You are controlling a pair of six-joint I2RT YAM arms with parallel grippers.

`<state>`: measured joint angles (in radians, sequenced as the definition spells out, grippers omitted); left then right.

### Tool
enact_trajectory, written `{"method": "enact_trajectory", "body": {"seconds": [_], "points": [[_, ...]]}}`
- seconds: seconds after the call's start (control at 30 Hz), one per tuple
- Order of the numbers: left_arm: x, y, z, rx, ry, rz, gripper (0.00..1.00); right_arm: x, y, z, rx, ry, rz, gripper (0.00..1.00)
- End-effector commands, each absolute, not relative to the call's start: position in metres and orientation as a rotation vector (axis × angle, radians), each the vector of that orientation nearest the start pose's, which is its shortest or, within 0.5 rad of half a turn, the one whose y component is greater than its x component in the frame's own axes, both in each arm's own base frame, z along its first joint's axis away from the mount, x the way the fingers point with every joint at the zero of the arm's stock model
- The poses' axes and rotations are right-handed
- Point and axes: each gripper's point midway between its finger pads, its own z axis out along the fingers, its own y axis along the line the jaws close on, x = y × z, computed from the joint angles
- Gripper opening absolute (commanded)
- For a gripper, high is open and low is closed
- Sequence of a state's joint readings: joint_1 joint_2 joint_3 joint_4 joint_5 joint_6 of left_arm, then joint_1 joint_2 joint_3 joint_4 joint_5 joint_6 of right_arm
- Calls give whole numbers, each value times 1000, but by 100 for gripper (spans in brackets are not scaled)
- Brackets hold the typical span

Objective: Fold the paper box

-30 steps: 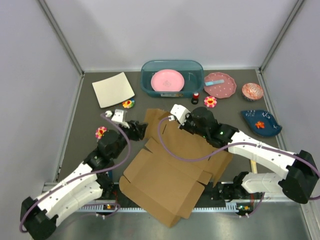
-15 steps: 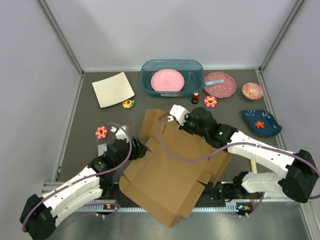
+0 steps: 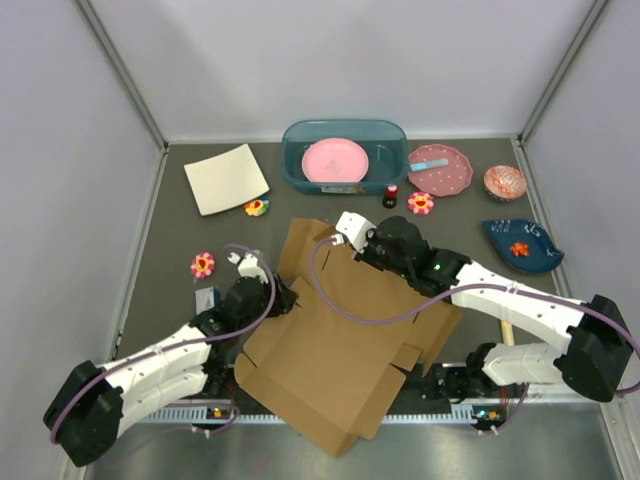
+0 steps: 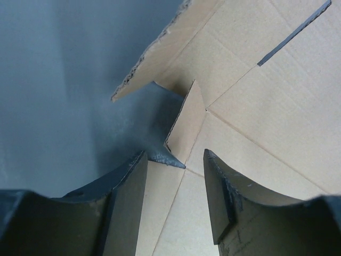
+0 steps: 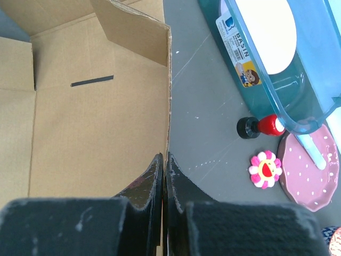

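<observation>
The brown cardboard paper box [image 3: 340, 330] lies mostly flat in the middle of the table, with its far edge raised. My right gripper [image 3: 345, 228] is shut on that raised far wall; in the right wrist view the fingers [image 5: 164, 160] pinch the wall's edge, and the panel [image 5: 96, 117] lies to their left. My left gripper [image 3: 285, 300] is at the box's left edge. In the left wrist view it [image 4: 175, 160] is open, with the jaws spread over a small corner tab and creased panels [image 4: 256, 106].
A cream-white sheet [image 3: 226, 178] lies at the back left. A teal bin [image 3: 300, 170] holds a pink plate. Near it are a red bottle [image 3: 390, 195], a dotted pink plate [image 3: 440, 168], a cupcake cup [image 3: 504, 182], a blue dish [image 3: 522, 245] and toy flowers [image 3: 203, 264], [image 3: 257, 208], [image 3: 421, 203].
My left arm has lowered at the box's left edge. The box has shifted slightly left. My right gripper keeps its hold.
</observation>
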<state>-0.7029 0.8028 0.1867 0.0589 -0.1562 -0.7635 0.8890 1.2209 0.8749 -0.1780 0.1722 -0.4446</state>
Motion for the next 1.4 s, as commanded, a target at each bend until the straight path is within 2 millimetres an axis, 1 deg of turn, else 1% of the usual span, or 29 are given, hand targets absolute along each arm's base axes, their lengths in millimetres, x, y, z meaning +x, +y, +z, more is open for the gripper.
{"method": "enact_trajectory", "body": {"seconds": [0.0,0.03,0.07,0.13,0.17,0.27,0.33,0.37,0.4,0.47,0.6,0.63,0.7,0.77,0.8,0.83,0.9,0.93,0.97,1.0,1.03,1.07,1.17,1.2,1.23,1.27,1.3,1.33,1.37], "points": [[226,-189,79,-142,2083,-730,50,270,270,190,-1195,1670,111,0],[227,-190,79,-136,2085,-729,49,270,271,189,-1197,1670,111,0],[227,-191,75,-129,2098,-724,46,270,270,188,-1199,1672,110,0],[229,-194,77,-121,2091,-731,43,270,270,188,-1200,1673,105,0],[229,-196,75,-117,2096,-737,39,270,270,189,-1201,1669,106,0],[230,-199,75,-100,2092,-749,33,270,271,190,-1202,1667,105,0],[230,-201,74,-80,2095,-749,26,269,271,189,-1202,1669,104,0],[230,-202,76,-73,2090,-752,23,269,272,188,-1206,1672,105,0],[231,-203,77,-61,2082,-751,18,269,272,187,-1210,1673,102,0],[231,-206,84,-40,2050,-768,13,269,273,187,-1212,1675,103,0],[229,-214,96,57,1978,-785,3,269,273,186,-1217,1676,98,0],[226,-218,98,92,1965,-789,0,269,273,185,-1219,1676,96,0],[224,-223,101,169,1933,-763,0,269,273,185,-1221,1679,94,0],[219,-228,99,229,1918,-721,0,268,274,185,-1223,1676,93,0],[217,-228,96,281,1909,-678,0,269,273,185,-1226,1678,90,0],[210,-235,94,329,1906,-670,0,268,273,186,-1222,1679,90,0],[210,-233,85,396,1902,-576,0,268,273,187,-1228,1674,90,0],[202,-239,82,449,1898,-561,0,268,273,187,-1231,1674,89,0],[204,-235,76,453,1904,-496,0,267,272,186,-1234,1675,86,0],[202,-236,72,484,1901,-466,0,267,272,187,-1234,1672,88,0],[196,-239,70,510,1898,-456,1,266,273,186,-1241,1670,87,0],[195,-240,66,523,1903,-434,3,265,272,186,-1242,1669,86,0],[196,-242,66,505,1909,-392,14,264,272,187,-1242,1667,83,0],[198,-241,67,475,1914,-387,18,263,272,187,-1246,1667,80,0],[198,-241,69,463,1916,-388,26,263,271,186,-1245,1669,76,0],[200,-245,80,438,1901,-408,30,263,271,188,-1246,1664,72,0],[199,-243,81,428,1915,-401,35,264,269,190,-1241,1661,64,0],[199,-244,90,411,1903,-423,50,263,269,191,-1242,1658,63,0],[201,-249,103,396,1894,-442,58,263,268,189,-1253,1655,55,0]]}}
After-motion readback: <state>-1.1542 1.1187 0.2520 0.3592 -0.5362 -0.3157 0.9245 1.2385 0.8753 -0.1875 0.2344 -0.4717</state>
